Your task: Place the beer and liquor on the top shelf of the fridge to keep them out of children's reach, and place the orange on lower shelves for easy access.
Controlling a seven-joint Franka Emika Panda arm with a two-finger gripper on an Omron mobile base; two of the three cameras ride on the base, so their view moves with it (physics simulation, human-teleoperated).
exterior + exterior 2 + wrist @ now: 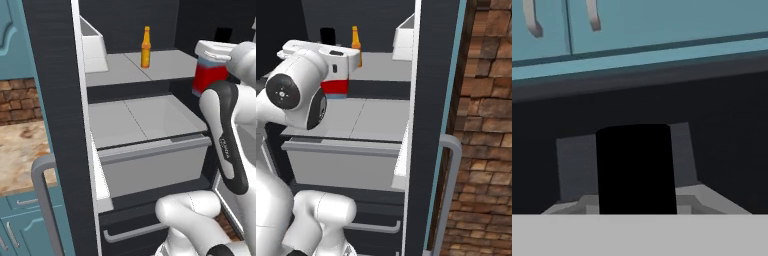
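The fridge (50, 75) stands open. The slim amber beer (145, 47) (356, 45) stands upright toward the back of the top shelf (170, 65) (378, 65). My gripper (215, 54) (336, 59) is shut on the liquor (206, 80) (333, 87), a red bottle with light blue shoulders, held upright in front of the shelf, about midway between the fridge's side walls. Its black cap (635, 167) rises right in front of the hand view. The orange is out of view.
A lower grey shelf (145, 117) and a grey drawer (155, 165) sit beneath the top shelf. The open door carries a white bin (92, 45) and a grey bar handle (42, 200) (448, 190). Teal cabinets (637, 25) hang above the fridge. A brick wall (486, 125) stands at the right.
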